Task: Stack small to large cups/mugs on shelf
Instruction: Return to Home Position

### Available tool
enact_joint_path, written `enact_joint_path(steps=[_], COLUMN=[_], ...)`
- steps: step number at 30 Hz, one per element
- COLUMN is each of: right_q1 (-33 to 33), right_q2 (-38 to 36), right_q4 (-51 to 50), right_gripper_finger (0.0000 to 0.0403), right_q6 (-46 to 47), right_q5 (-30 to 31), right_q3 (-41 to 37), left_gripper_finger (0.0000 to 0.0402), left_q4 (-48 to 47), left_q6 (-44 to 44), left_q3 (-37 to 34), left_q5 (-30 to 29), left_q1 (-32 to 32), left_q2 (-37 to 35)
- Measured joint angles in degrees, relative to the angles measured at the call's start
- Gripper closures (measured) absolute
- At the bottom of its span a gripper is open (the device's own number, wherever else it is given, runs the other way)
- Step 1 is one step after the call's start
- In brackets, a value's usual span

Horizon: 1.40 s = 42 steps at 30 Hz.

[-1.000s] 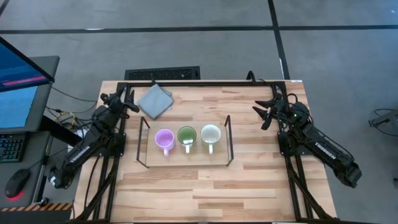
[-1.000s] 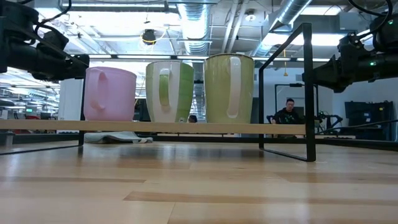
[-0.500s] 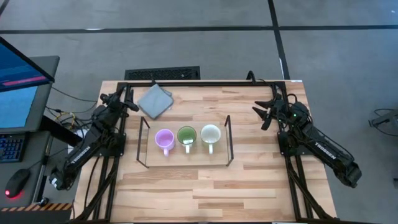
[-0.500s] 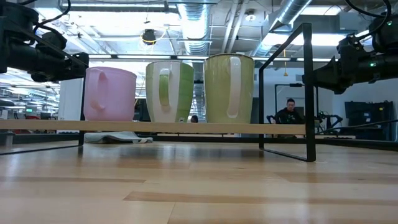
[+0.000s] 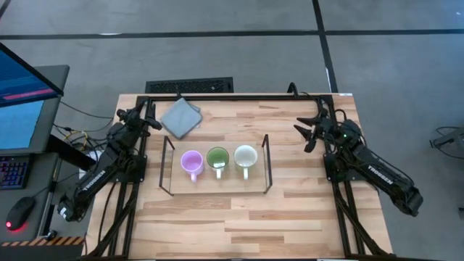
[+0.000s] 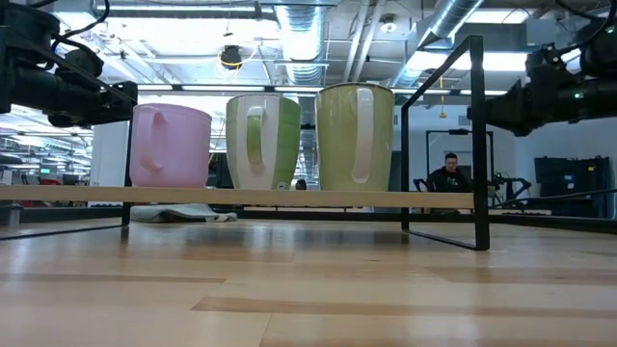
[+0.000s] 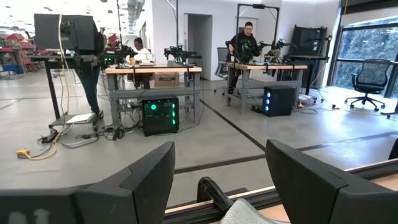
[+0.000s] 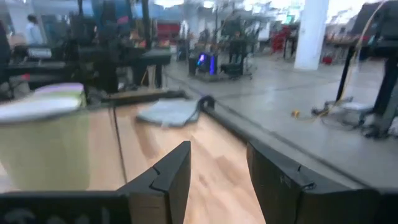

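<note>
High view shows us the worktop [image 5: 239, 217], with the wire shelf [image 5: 267, 163] at its middle carrying purple mug [image 5: 191, 162], green mug [image 5: 217, 157] and cream mug [image 5: 246, 156] in a row. Left hand [image 5: 156, 122] and right hand [image 5: 303, 136] hang open, empty, near the far corners; we judge only homing remains.

Smooth, faintly shiny wood is seen in the pale planked worktop [image 5: 290, 210], dark matt metal in the low thin-wire shelf [image 5: 267, 163]. The light purple mug [image 5: 191, 162], olive green mug [image 5: 217, 157] and cream-white mug [image 5: 246, 156] appear smooth-glazed, the grey folded cloth [image 5: 180, 117] matt.
</note>
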<state>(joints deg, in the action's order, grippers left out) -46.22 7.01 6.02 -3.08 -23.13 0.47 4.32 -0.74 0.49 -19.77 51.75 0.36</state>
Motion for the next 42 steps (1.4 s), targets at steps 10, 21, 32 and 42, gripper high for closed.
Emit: enact_joint_path(steps=[10,21,32,42], right_q1=[-0.02,-1.79,-1.88,-0.82], right_q2=[0.0,-3.29,-6.89,-6.86], right_q4=[-0.36,-3.07,-3.01,-3.03], right_gripper_finger=[0.0225,0.0225,0.0225,0.0225], right_q6=[1.77,3.79,4.55,4.6], right_q5=[2.4,5.34,4.96,5.0], right_q3=[0.0,0.01,0.01,0.0], left_gripper_finger=[0.0159,0.0159,0.0159,0.0159], left_q4=[0.01,0.04,0.06,0.06], left_q6=[0.4,0.46,0.46,0.51], left_q3=[-0.02,-0.02,-0.02,-0.02], left_q5=[-0.02,-0.04,-0.09,-0.09], left_q1=[0.0,0.0,-0.02,-0.02], left_q2=[0.0,-0.02,0.0,0.0])
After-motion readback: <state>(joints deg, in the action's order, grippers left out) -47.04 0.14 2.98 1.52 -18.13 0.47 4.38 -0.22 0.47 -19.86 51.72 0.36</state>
